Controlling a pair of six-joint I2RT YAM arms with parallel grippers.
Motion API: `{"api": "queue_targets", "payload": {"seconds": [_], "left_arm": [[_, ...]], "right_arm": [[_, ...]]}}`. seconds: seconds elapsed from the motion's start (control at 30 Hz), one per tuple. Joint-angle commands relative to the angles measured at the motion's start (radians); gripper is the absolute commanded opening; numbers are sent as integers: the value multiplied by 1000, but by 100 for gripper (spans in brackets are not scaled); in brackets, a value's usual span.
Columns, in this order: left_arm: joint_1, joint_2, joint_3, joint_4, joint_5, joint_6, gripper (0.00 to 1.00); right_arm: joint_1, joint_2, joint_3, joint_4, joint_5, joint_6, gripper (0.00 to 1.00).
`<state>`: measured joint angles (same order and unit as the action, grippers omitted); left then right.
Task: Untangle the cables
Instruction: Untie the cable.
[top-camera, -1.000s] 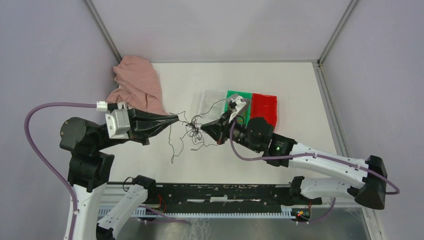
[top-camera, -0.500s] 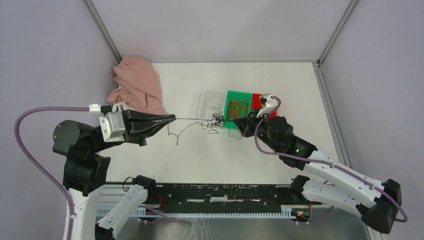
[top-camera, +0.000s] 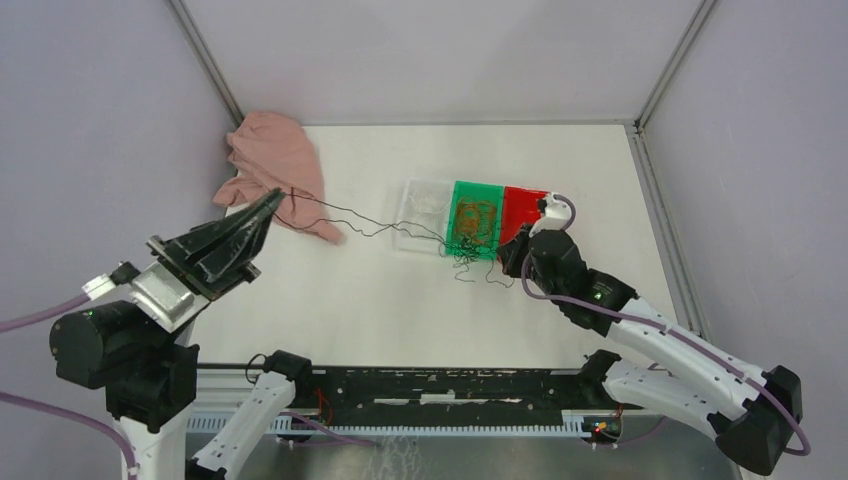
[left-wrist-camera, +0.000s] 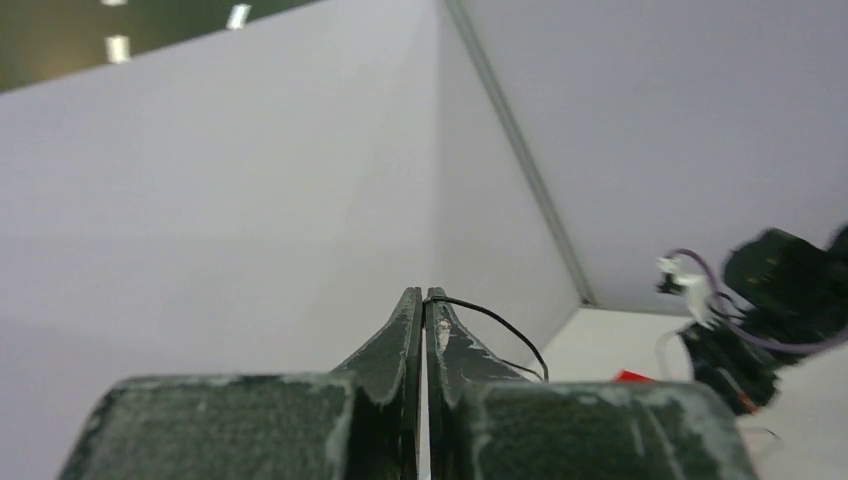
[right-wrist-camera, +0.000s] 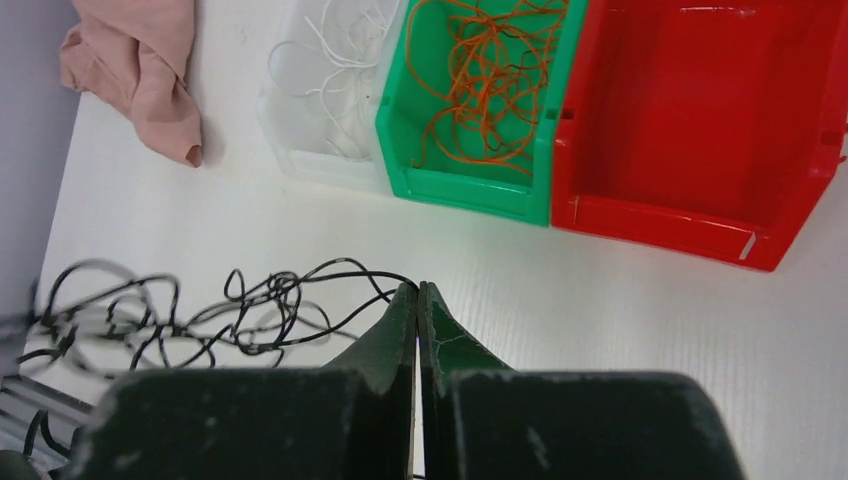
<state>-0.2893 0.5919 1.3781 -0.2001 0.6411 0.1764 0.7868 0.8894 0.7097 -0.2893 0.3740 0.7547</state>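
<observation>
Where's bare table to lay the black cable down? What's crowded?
Free: the far strip of table behind the bins; the near patch between the stretched black cable and the base rail. Crowded: in front of the green bin, where the tangle and right claw sit, and at the pink cloth near the left claw.

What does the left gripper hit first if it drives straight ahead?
Probably nothing near: the left gripper, pinching the cables, points upward; only the grey wall shows beyond its tips. Depth unclear.

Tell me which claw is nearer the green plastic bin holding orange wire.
Right. The right claw sits just in front of the green plastic bin; the left claw is far off, by the crumpled pink cloth.
</observation>
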Motion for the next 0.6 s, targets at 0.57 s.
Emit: {"api": "queue_targets", "payload": {"seconds": [0.57], "left_arm": [[-1,-86,-250,-83,-204,184,12]], "right_arm": [[-12,57,189,76,-315,-107,1]]}}
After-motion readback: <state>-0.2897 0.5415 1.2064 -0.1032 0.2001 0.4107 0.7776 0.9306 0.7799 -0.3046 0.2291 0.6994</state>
